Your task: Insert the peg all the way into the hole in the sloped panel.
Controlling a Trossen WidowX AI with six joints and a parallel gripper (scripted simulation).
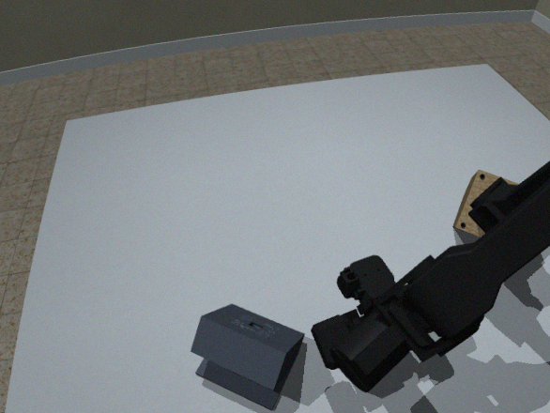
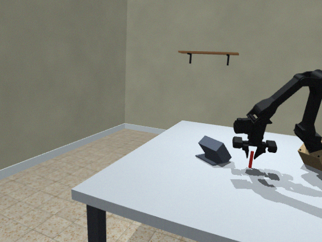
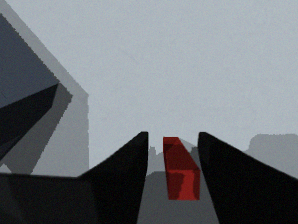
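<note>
The red peg stands upright on the white table, just right of the dark grey sloped panel block. My gripper is lowered over the peg, with a finger on each side of its upper part. In the wrist view the peg sits between the two dark fingers with a thin gap on both sides, so the gripper is open. The block fills the left of that view. From above, the block shows its small hole on the sloped face. My arm hides the peg there.
The arm's wooden base sits at the table's right edge and also shows in the side view. The arm body stretches from it toward the block. A wall shelf hangs far behind.
</note>
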